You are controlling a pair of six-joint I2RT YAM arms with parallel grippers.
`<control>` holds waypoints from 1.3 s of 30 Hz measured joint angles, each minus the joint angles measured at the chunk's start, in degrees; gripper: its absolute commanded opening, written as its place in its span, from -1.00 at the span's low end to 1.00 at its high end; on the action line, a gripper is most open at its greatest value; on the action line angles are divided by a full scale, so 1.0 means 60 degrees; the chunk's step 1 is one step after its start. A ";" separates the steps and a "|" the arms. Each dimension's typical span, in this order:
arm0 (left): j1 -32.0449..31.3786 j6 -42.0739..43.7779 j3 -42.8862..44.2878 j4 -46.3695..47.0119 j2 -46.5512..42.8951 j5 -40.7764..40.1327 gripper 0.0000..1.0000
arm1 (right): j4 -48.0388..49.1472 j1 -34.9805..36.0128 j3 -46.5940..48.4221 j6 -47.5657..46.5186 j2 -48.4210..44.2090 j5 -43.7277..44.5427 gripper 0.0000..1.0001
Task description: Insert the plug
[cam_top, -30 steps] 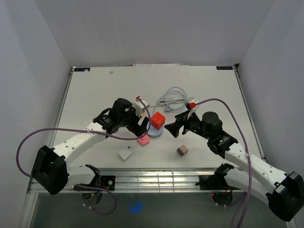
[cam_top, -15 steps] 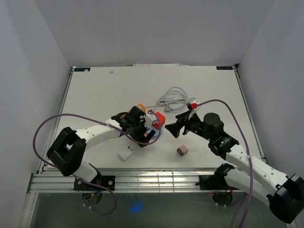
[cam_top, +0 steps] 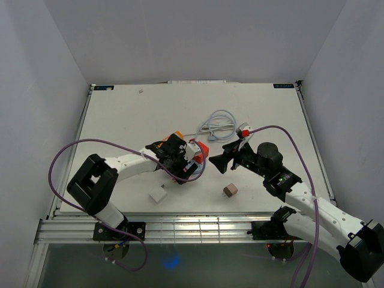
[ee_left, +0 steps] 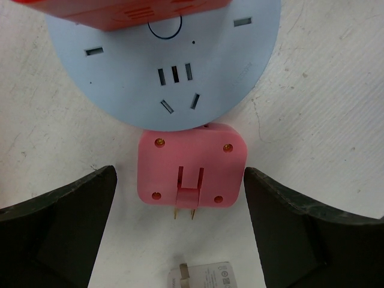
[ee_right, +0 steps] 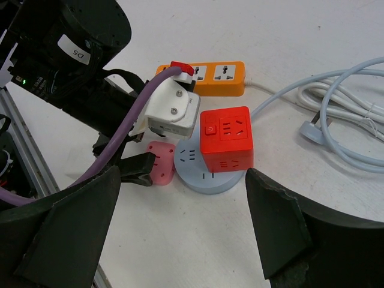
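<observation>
My left gripper (ee_left: pixel 180 180) is open, one finger on each side of the pink plug (ee_left: pixel 192 171), neither touching it. The plug lies flat, prongs toward me, against the rim of the round blue socket hub (ee_left: pixel 162 72). My right gripper (ee_right: pixel 183 180) hangs open and empty. I judge the grasp, lift and insertion all still to do.

Left wrist view: red cube (ee_left: pixel 132 9) atop blue socket disc (ee_left: pixel 120 90) cropped by top edge, hiding disc's far rim; white adapter (ee_left: pixel 207 277) on disc's near side cut by bottom edge, print unreadable. Right wrist view: pink plug (ee_right: pixel 162 165) beside disc partly behind left gripper (ee_right: pixel 159 157) finger; orange power strip (ee_right: pixel 222 78) beyond disc loses one end behind left arm
</observation>
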 measured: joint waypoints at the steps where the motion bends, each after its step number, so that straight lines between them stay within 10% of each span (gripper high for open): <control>1: -0.0007 0.0022 0.0000 0.0018 0.0066 -0.0004 0.96 | 0.0004 -0.0007 -0.0004 0.0000 0.0007 0.0007 0.79; 13: -0.0415 0.0131 0.0000 0.0492 0.0357 -0.0259 0.93 | 0.0000 -0.0025 -0.0004 0.0029 0.0095 0.0142 0.79; 29: -0.0572 0.0342 0.0029 0.0790 0.0459 -0.0157 0.16 | -0.0007 -0.0076 -0.0004 0.0062 -0.0193 0.0623 0.79; 39: -0.0576 0.0270 -0.0940 0.1406 -0.1829 -0.0127 0.13 | -0.0109 -0.0146 0.0047 0.0142 0.0135 0.0576 0.87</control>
